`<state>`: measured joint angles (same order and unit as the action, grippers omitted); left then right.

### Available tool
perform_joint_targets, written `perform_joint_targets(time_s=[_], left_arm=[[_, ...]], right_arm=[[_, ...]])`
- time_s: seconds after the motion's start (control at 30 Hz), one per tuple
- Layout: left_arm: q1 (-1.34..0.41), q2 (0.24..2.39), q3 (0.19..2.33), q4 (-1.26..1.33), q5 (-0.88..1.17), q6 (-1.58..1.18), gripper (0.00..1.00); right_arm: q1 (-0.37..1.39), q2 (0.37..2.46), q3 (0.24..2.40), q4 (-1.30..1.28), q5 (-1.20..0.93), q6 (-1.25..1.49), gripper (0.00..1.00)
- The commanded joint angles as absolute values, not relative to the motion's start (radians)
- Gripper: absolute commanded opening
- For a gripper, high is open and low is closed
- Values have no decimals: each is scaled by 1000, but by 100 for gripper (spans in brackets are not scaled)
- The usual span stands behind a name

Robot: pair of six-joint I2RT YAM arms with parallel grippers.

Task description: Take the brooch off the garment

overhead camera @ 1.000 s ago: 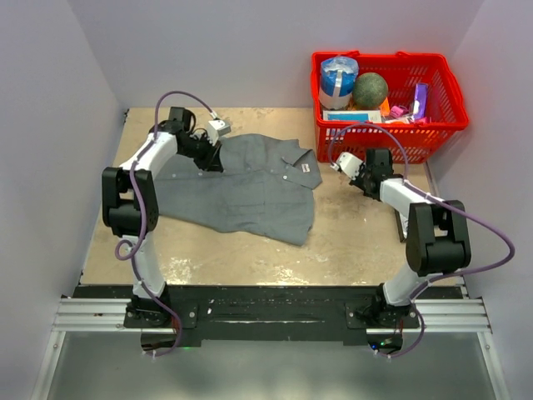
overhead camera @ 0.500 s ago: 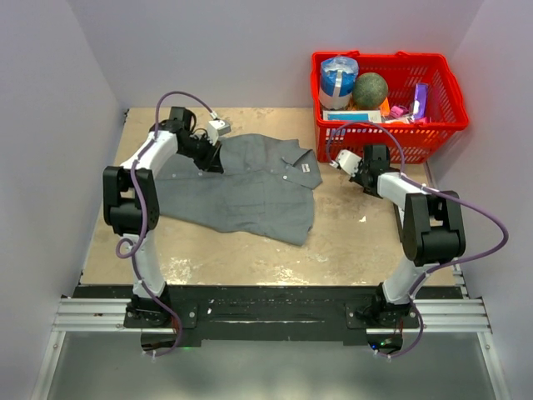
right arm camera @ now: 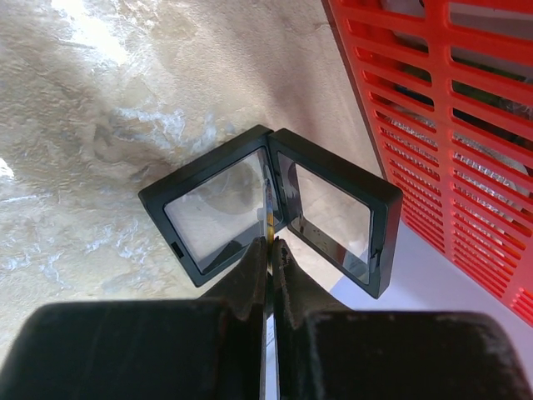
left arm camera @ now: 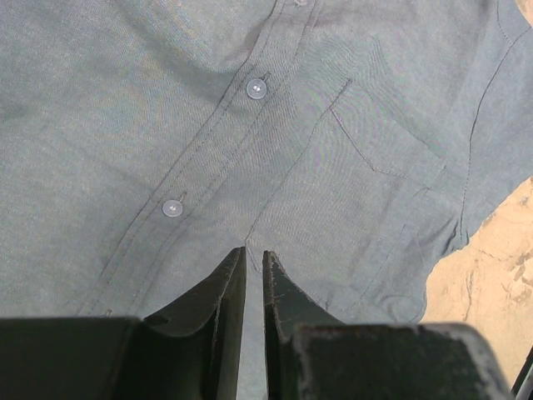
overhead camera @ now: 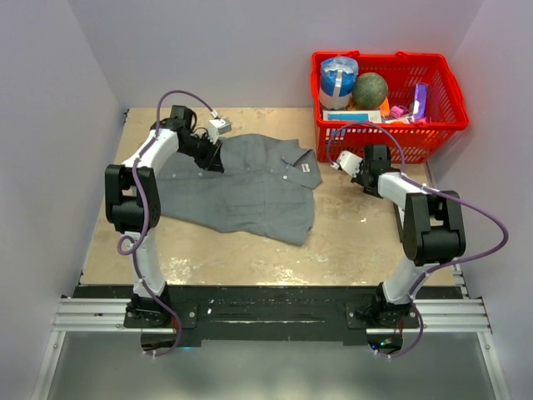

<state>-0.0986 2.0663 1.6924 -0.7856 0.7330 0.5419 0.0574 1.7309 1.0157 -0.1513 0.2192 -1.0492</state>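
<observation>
We take the shirt (overhead camera: 250, 187) as the reference. It lies spread flat on the table (overhead camera: 350, 242), collar to the right in the top view. The left gripper (left arm camera: 254, 252) hovers over the shirt's middle. Its jaws stand narrow, with only a slim gap, and the tips are above the cloth just beside the button strip. We see two buttons (left arm camera: 256, 87) ahead of the tips and the pocket (left arm camera: 387, 142) to their right. No cloth is caught between the jaws. The right gripper (right arm camera: 271, 242) is off the shirt, well apart to the right of its collar. Its jaws are almost closed on the brooch (right arm camera: 271, 218), which we see only edge-on, as a thin yellow sliver at the fingertips. The brooch is therefore clear of the shirt. Under the right gripper lies a black case (right arm camera: 221, 212) with two clear windows, opened flat on the table, and the brooch sits over its hinge. A red basket (right arm camera: 466, 125) stands to the right of the shirt, on the far side of the case.
</observation>
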Motion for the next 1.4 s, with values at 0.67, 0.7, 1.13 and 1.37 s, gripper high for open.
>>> perform_joint_targets(time_s=[0.67,0.7,1.13,1.37], left_arm=[[-94,2071,1726,-799,784,545,19],[-94,2069,1726,-798,787,546,19],[-91,2083,1715,-788,808,563,19],[-91,2072,1697,-764,819,545,19]], right_arm=[[52,1787,1083,-190,281,-1034,28],[52,1786,1083,-192,285,-1031,32],[55,1786,1130,-273,296,-997,32],[55,1815,1154,-293,295,-994,32]])
